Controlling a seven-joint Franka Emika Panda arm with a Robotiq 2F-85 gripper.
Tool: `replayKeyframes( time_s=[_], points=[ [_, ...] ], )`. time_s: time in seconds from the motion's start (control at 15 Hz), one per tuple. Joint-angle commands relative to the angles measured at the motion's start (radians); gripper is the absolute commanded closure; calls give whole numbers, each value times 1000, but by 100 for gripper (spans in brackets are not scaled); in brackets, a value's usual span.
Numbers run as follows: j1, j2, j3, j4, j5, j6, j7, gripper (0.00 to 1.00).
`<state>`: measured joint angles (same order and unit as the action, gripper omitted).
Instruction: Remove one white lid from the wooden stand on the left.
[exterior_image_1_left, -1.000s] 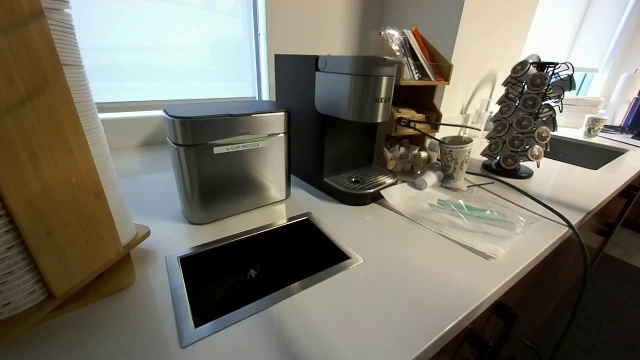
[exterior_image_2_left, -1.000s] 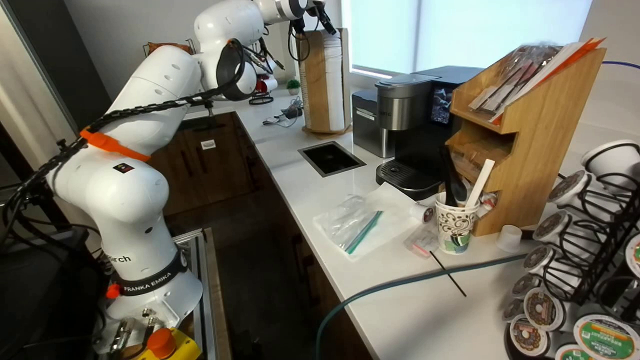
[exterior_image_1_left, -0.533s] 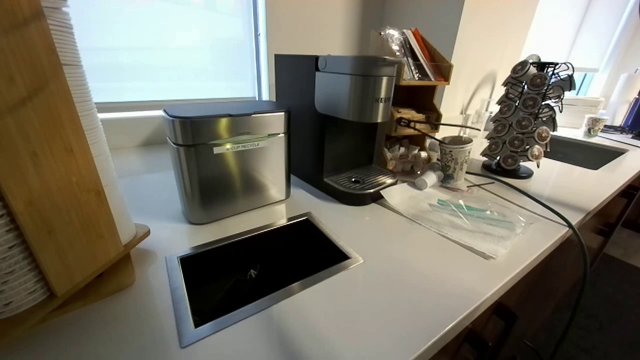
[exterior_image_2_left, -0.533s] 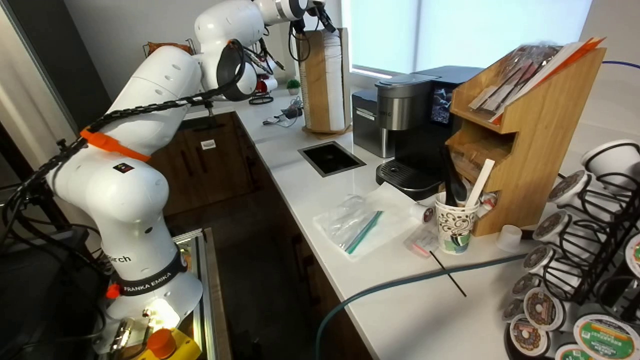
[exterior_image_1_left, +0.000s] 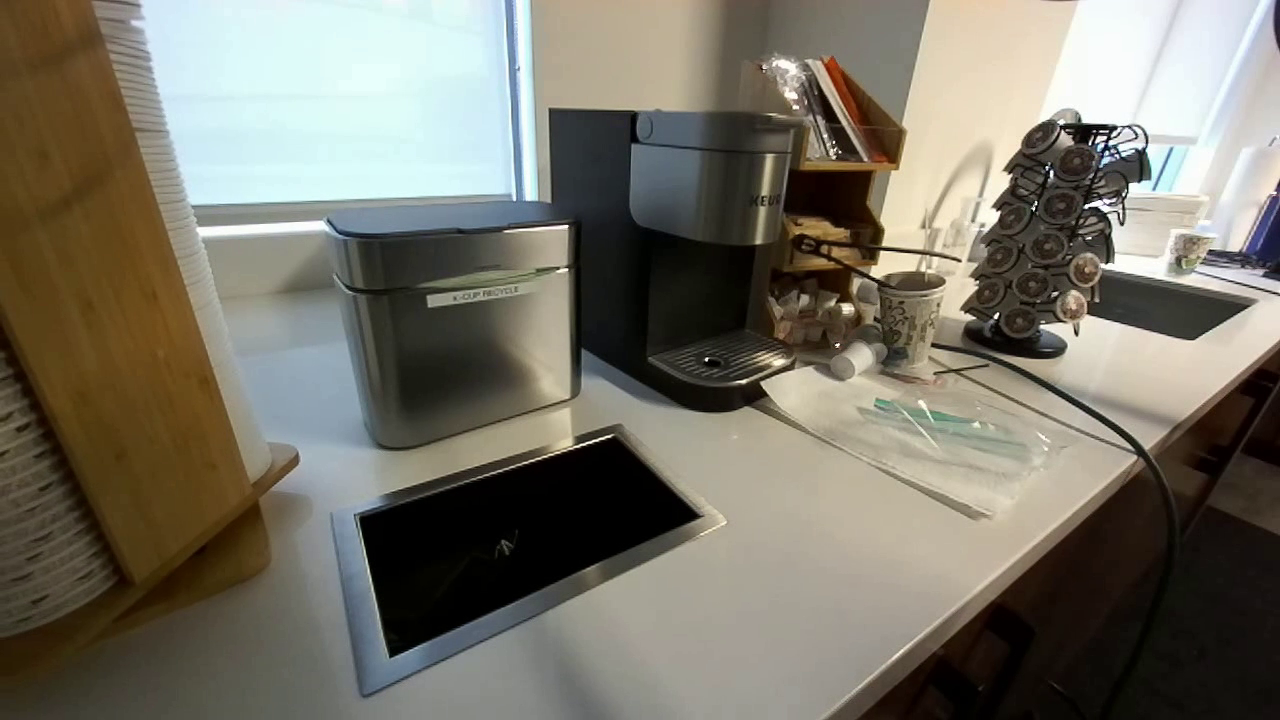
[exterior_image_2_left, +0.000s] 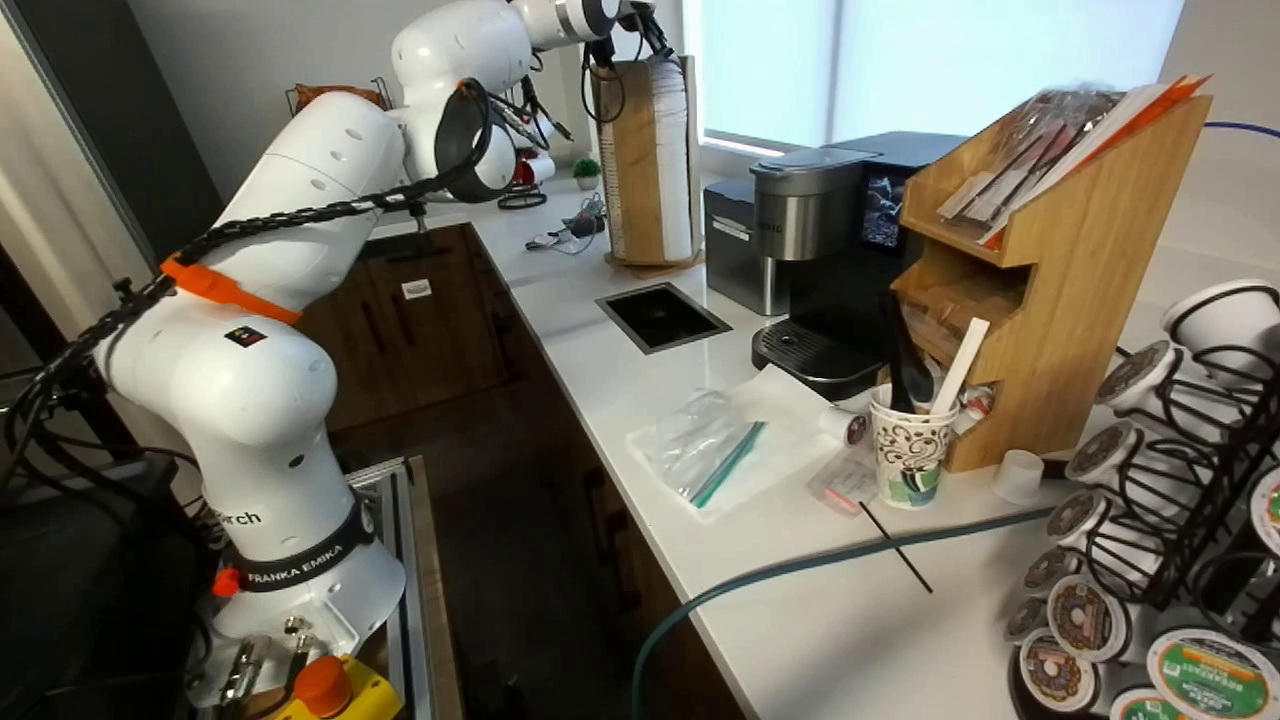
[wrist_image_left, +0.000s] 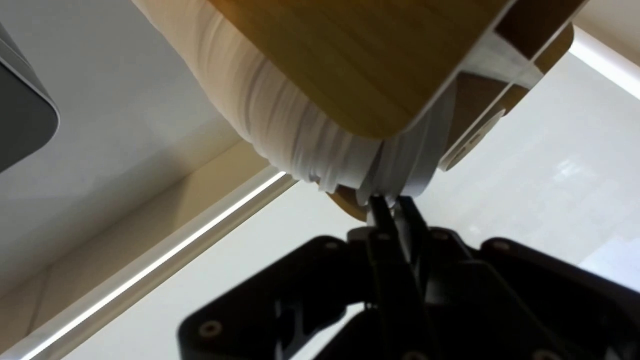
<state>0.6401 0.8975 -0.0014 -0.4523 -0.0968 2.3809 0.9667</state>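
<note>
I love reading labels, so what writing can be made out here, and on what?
"K-CUP RECYCLE": label on the steel bin.
"KEUR", rest out of view: coffee machine.
"FRANKA EMIKA": black band on the robot arm.
"rch", start unclear: above that band.
Too small or blurred to read: coffee pod lids, white cabinet tag.

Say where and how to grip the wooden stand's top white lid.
I'd pinch the top white lid by its rim, from above, at the open side of the wooden stand: white rims poke past the wood, the upper ones slightly apart.
</note>
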Motion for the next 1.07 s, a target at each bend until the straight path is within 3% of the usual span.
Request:
replayKeyframes(
  time_s=[0.0,0.67,1.0],
  points=[
    [5,22,15,7,31,69,17,100],
    [13,38,23,12,48,263,13,100],
    [12,18,16,-18,57,176,37,100]
  ],
)
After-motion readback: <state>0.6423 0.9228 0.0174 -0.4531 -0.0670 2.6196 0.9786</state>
